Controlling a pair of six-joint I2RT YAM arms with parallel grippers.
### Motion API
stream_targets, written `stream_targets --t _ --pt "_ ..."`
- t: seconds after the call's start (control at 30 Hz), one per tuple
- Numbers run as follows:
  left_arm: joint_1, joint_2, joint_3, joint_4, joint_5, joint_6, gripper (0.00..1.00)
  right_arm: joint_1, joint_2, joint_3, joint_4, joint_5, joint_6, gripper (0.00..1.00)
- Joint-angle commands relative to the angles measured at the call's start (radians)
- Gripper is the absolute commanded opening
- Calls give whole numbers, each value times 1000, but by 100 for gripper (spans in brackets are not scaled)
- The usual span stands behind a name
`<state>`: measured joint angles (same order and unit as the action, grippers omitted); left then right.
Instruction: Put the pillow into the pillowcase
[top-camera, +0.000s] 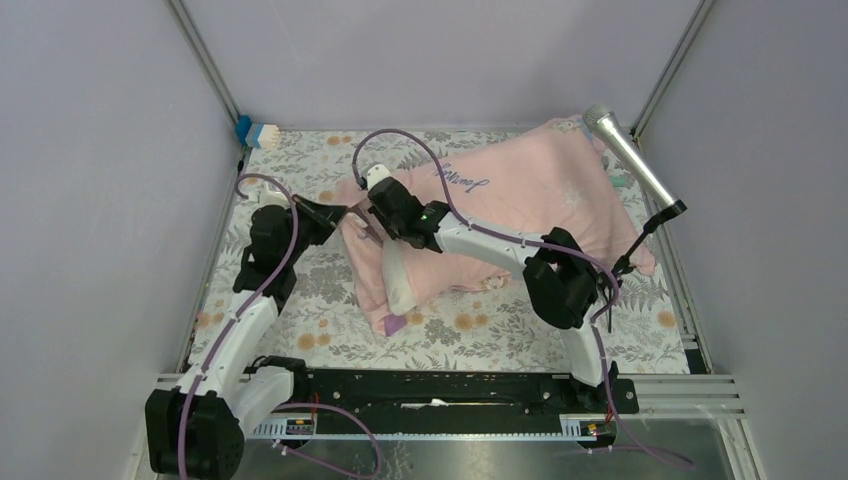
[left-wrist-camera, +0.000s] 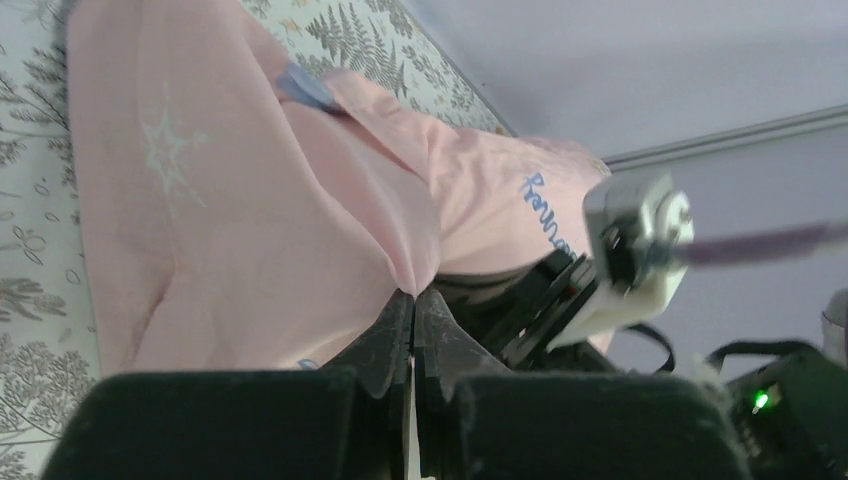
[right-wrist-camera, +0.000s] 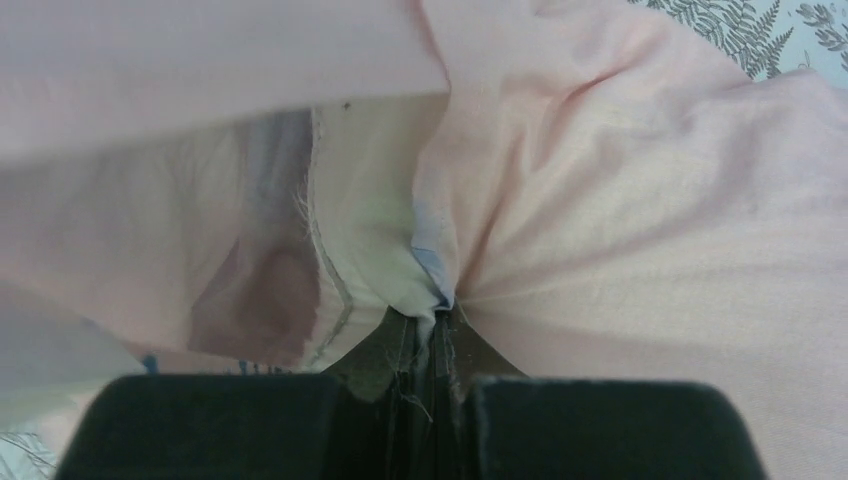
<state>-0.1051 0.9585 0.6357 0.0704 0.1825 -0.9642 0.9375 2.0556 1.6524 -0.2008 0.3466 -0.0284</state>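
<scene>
Pillowcase (right-wrist-camera: 650, 220) edge bunches, seemingly pinched, inside the right gripper (right-wrist-camera: 432, 318).

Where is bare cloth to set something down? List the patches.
Free: the floral table cloth strip between the pale pink fabric pillowcase and the black base rail; also the back-left patch beside the blue-and-white brush. Crowded: the middle, where left gripper and right gripper pinch the pillowcase, and by the silver microphone.
</scene>
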Motion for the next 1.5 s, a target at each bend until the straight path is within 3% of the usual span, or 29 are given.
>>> stream_targets --t 0.0,0.1,0.27,0.47,0.6,0.83,1.0,1.13,1.33,1.37,1.4,1.47 --pt "-16 -65 -46 114 65 -50 0 -22 61 137 -204 124 159 0" --pt "-45 -18 -93 131 168 -64 0 -21 67 271 -192 169 225 0" --pt "-76 184 -18 122 331 -28 0 -20 107 412 -169 161 262 1" --pt "-70 323 127 32 316 34 0 -18 129 502 -277 88 237 40" --pt "-60 386 194 3 302 37 0 9 46 458 -309 60 187 61" --pt "-30 436 223 -18 289 42 0 80 -147 226 -313 85 138 71" --pt "-6 415 198 -45 260 58 0 160 -239 43 -314 137 135 86" --pt "-3 404 187 -54 256 72 0 227 -188 1 -315 197 150 99" --pt "-2 376 163 -90 221 100 0 211 -23 -8 -301 266 199 99" --pt "-2 365 158 -116 199 109 0 198 -3 -6 -301 255 207 95" --pt "-2 353 144 -132 175 114 0 181 6 -5 -302 238 218 86" --pt "1 326 110 -149 133 117 0 149 -5 -20 -291 193 236 49"
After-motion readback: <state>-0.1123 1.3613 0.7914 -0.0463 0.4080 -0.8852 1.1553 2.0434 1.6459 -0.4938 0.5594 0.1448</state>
